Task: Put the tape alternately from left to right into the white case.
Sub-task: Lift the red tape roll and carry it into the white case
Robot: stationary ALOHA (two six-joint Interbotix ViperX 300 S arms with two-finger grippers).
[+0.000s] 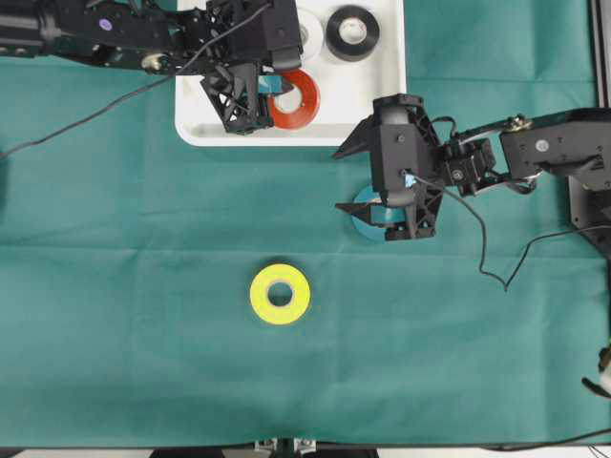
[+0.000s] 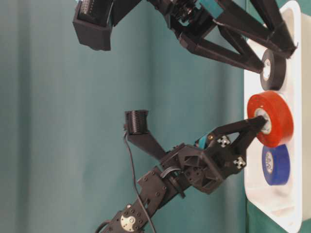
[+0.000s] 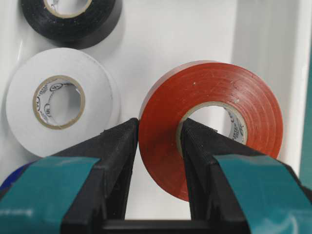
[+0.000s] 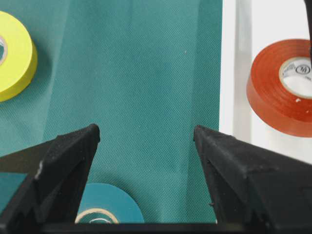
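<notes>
Surface: green cloth covers the table; a white case lies at its far edge in the overhead view.
Left gripper: over the case, fingers pinching the red roll, one finger through the core and one on the outer face.
Red roll: inside the case near its front rim; the table-level view shows it tilted, not lying flat on the case floor.
Black roll: flat in the case, at its far right part.
White roll: flat in the case beside the black one, mostly hidden under the left arm from above.
Blue roll: in the case next to the red roll, seen in the table-level view.
Right gripper: over the cloth in front of the case's right end, fingers spread wide, holding nothing.
Teal roll: flat on the cloth under the right gripper, between its fingers in the wrist view.
Yellow roll: flat on the cloth, well apart from the case and both grippers.
</notes>
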